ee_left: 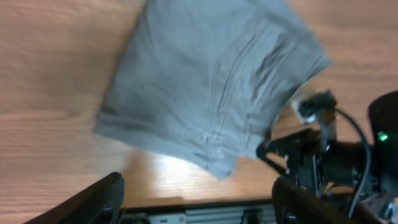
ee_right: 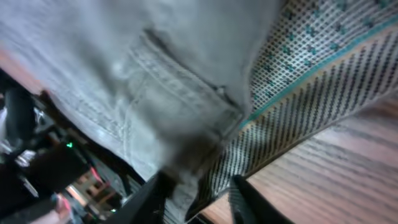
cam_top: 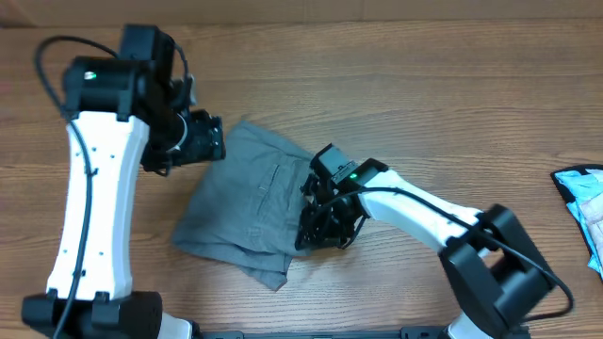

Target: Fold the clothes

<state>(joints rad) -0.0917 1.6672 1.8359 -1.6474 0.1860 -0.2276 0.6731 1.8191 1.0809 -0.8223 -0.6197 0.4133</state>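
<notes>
**Grey shorts mid-desk, one pincer on, one off**

The shorts (cam_top: 247,202) lie in a rumpled slab at the centre of the desk (cam_top: 396,85), set on a slant. One corner points to 12 o'clock, another to 6, and a flat hem runs along the 8 o'clock side.

The right pincer (cam_top: 325,226) sits at the 4 o'clock edge of the shorts. In its own wrist view the jaws stand narrow with grey cloth bunched between them, so it is holding the shorts' edge (ee_right: 186,180). A dotted lining (ee_right: 323,68) shows just beside the stitched seam.

The left pincer (cam_top: 209,139) hangs at the 10 o'clock corner of the shorts. It is well above them, not touching them. In its wrist view its fingers (ee_left: 106,199) are spread wide, with nothing held between them.

There is open wood from 12 to 2 o'clock of the shorts. The left arm fills the 9 o'clock side and the right arm crosses the 4 o'clock side. A blue cloth (cam_top: 579,202) lies at the desk's 3 o'clock edge, well apart from the shorts.
</notes>
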